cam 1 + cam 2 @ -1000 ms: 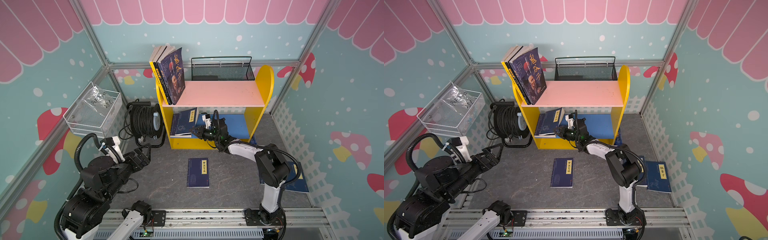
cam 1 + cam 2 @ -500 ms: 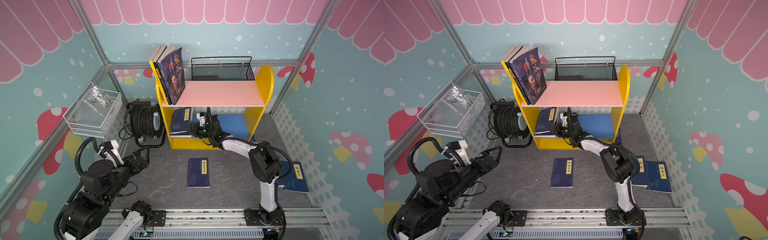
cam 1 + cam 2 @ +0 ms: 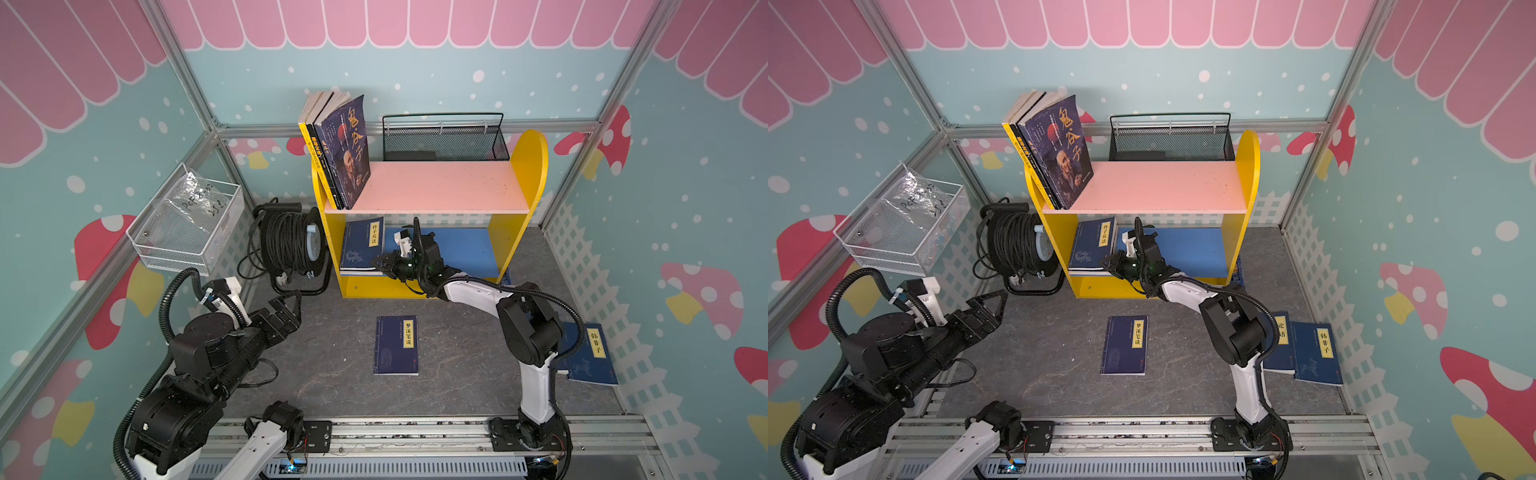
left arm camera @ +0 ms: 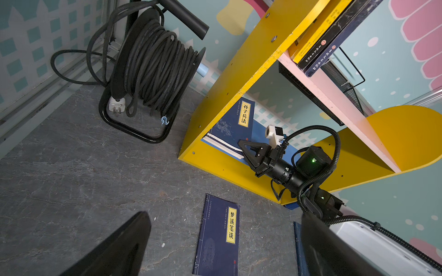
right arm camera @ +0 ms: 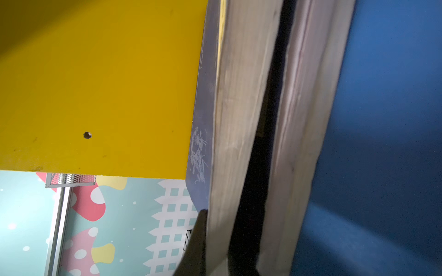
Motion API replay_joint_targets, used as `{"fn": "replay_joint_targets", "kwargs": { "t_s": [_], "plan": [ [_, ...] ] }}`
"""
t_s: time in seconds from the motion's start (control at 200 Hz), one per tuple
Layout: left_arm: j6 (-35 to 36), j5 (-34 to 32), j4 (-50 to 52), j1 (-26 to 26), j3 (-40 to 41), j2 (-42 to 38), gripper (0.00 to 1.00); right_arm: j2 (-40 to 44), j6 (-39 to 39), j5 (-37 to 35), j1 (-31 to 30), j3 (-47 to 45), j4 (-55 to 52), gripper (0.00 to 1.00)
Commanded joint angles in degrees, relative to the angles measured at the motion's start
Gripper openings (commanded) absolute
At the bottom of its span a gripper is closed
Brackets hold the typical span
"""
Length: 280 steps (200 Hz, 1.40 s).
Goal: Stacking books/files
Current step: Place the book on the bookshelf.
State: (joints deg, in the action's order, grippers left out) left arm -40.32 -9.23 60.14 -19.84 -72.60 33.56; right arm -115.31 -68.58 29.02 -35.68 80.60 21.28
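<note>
2 arms show in both top views. The right pincer (image 3: 376, 262) reaches into the lower bay of the shelf (image 3: 415, 286). It is narrow, with its tips at the near right corner of the top book (image 3: 360, 245). That book rests on a small pile against the bay's left wall, long axis running into the bay, label 孙子兵法. The left pincer (image 3: 296, 309) hangs wide and empty.

1 loose book (image 3: 397, 345), labelled 梦溪笔谈, lies flat on the worktop (image 3: 332, 386) between the arms, long axis pointing at the shelf. We judge the left arm the freer for it. On the upper shelf the purple book (image 3: 347, 153) reads 鬼谷子.

The left wrist view repeats both navy labels.

The right wrist view is blurred. Dark fingers (image 5: 195, 243) flank 1 page edge, so we judge the top book pinched.
</note>
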Motion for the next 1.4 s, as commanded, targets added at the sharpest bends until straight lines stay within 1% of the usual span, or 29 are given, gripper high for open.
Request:
{"fn": "replay_joint_targets", "kwargs": {
  "t_s": [0.0,0.57,0.881,0.991,1.101,1.176,1.396],
  "plan": [
    [-0.1,0.2,-0.6,0.4,0.9,-0.3,0.99,1.3,0.8,0.0,-0.6,-1.0,-0.4,0.0],
    [1.0,0.2,-0.9,0.4,1.3,0.0,0.99,1.1,0.0,0.1,-1.4,-0.9,-0.4,0.0],
    [1.2,1.2,-1.2,0.4,1.5,0.5,1.0,1.4,-0.3,-0.4,-1.6,-1.0,-0.3,0.0],
    [1.1,1.3,-1.2,0.3,1.7,0.3,0.99,1.7,-0.5,-0.8,-1.6,-1.0,-0.3,0.12],
    [0.8,1.4,-1.2,0.3,2.1,-0.3,0.99,2.4,-0.4,-1.5,-1.6,-1.3,-0.8,0.27],
    [0.6,1.4,-1.3,0.3,2.5,-0.5,0.99,2.8,-0.2,-2.3,-1.6,-1.3,-1.9,0.34],
    [0.5,1.7,-1.7,0.4,3.0,-0.5,0.99,3.5,1.1,-3.8,-1.7,-1.1,-5.9,0.39]
  ]
}}
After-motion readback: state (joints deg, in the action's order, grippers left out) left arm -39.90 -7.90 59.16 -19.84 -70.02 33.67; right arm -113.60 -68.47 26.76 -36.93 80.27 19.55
